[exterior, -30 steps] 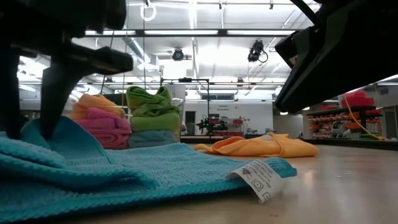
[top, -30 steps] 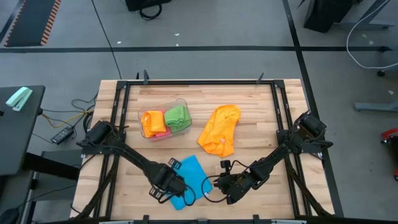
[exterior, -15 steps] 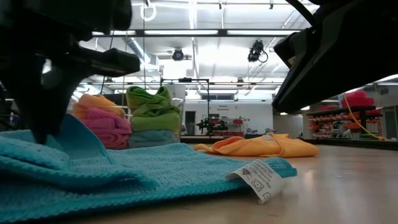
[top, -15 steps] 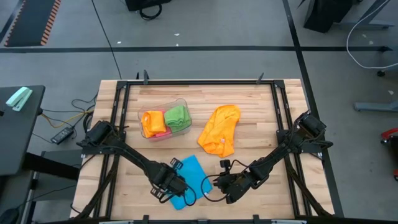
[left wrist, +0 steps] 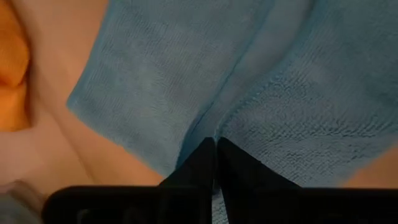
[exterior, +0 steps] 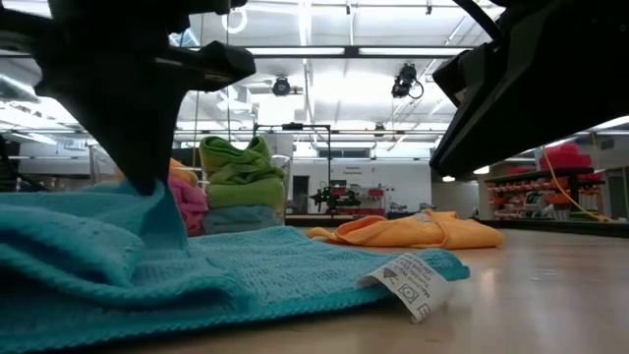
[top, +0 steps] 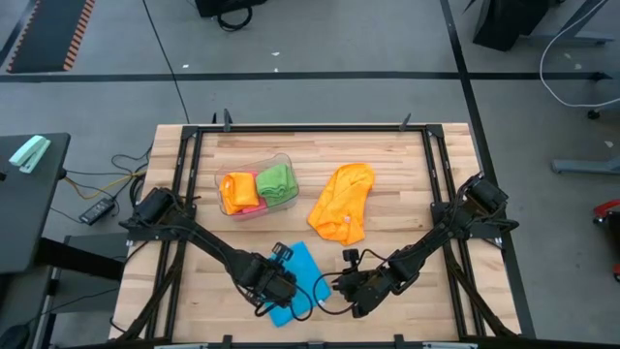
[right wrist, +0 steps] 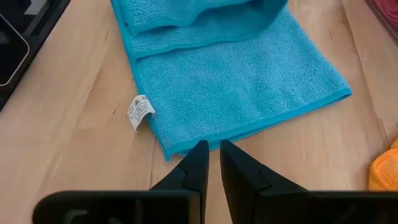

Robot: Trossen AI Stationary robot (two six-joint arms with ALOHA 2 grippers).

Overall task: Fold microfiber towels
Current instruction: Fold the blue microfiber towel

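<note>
My left gripper (left wrist: 215,146) has its fingers pressed together on a raised fold of the blue towel (left wrist: 273,112); in my left wrist view the cloth rises into a ridge that runs straight into the tips. In the low view that same gripper (exterior: 147,177) comes down from above with the towel (exterior: 197,270) lifted into a peak against it, the rest lying rumpled on the table (exterior: 531,295).

My right gripper (right wrist: 210,155) has its fingers almost together, with a thin gap between the tips and nothing in it. It hangs just off a corner of the blue towel (right wrist: 236,81), over bare wood. A white label (right wrist: 139,111) sticks out of the towel's edge close to those tips; the low view shows the label (exterior: 405,282) curling up off the table.

From above, the left gripper (top: 276,287) is on the blue towel (top: 300,267) and the right gripper (top: 347,287) is just beside it, the two heads facing each other across the cloth.

Beyond my right fingers, farther up the table (top: 407,174), an orange towel (top: 341,202) lies crumpled and loose. Beyond my left fingers stands a clear tub (top: 254,184) holding folded towels: an orange one (top: 235,188) over a pink one, and a green one (top: 276,181) beside them. In the low view the green stack (exterior: 236,172) stands behind the blue towel, well apart from both grippers.
</note>
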